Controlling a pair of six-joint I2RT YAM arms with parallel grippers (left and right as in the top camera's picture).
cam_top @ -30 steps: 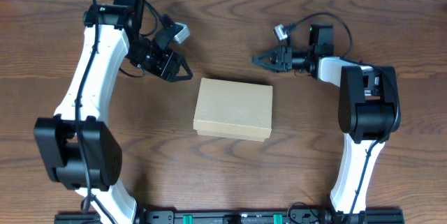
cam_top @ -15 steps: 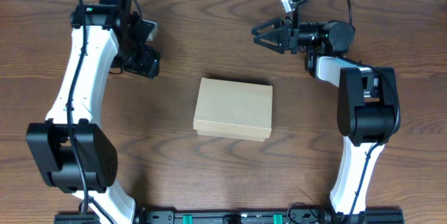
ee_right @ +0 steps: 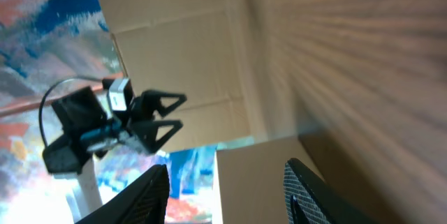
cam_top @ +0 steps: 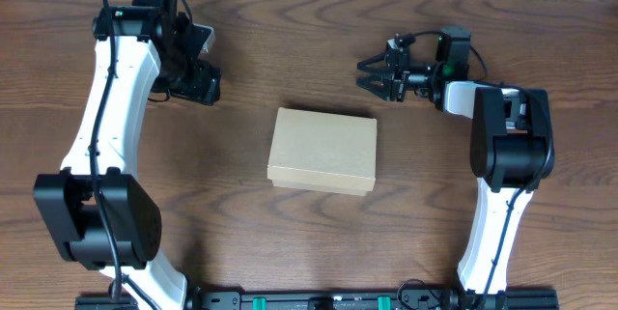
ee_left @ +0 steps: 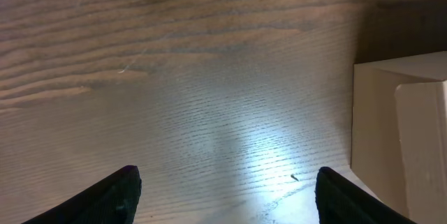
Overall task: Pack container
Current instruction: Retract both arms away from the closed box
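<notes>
While fingers [ee_left: 119, 196] gape, container [cam_top: 323, 151] (closed) sits.

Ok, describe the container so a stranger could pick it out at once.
Start from the brown wooden table and look at its middle, between the left arm and the right arm. The container lies there: a plain tan cardboard box, lid shut, the only pale, unmarked rectangle beside those black-and-white arms.

A dark wood-grain table [cam_top: 241, 242] shows a bright glare patch [ee_left: 258, 158]; brown cardboard sheets [ee_right: 181, 56] stand beyond it.
</notes>
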